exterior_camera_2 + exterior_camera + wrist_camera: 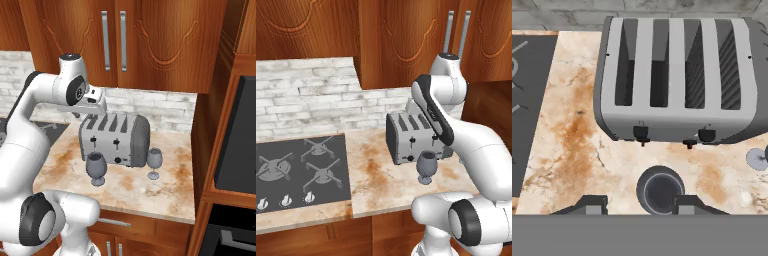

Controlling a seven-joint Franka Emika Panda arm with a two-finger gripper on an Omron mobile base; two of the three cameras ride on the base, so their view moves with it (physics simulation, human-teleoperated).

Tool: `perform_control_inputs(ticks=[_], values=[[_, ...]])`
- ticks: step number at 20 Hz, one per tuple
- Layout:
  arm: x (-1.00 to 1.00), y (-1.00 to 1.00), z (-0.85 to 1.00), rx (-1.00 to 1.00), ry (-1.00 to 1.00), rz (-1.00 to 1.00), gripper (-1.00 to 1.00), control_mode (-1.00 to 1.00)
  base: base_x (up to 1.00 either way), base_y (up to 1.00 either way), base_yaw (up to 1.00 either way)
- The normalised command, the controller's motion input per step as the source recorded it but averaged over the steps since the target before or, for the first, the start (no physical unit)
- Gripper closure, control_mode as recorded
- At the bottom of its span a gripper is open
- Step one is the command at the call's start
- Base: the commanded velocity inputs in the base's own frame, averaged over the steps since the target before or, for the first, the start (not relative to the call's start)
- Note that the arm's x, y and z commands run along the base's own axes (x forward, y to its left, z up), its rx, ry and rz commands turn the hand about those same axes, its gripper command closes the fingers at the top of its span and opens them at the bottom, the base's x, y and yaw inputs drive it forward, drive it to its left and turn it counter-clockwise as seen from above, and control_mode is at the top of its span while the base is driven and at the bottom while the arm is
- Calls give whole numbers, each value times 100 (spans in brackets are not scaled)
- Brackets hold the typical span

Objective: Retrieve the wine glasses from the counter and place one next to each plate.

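Two smoky-grey wine glasses stand on the beige marbled counter (125,187) in front of a toaster. The larger, darker glass (96,167) (426,167) is on the left and the smaller glass (154,161) on the right. My gripper (641,206) hangs open well above the counter and looks straight down. The larger glass's rim (660,191) shows between the fingertips (594,205), far below them and not touched. Only the smaller glass's foot (757,159) shows at the right edge of the hand view. The plates are out of view.
A silver four-slot toaster (115,137) (677,80) stands right behind the glasses. A black gas cooktop (301,172) lies to the left. Wood wall cabinets (120,40) hang overhead, and a tall oven unit (235,145) closes off the right side.
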Motion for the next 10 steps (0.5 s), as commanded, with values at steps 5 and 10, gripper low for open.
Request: perform_control_inputs(ticks=[5,10], values=[[0,1,0,0,0,0,-100,-100,0,0,0],[-41,-31,-17,11,1,-13,-100,-100,0,0,0]])
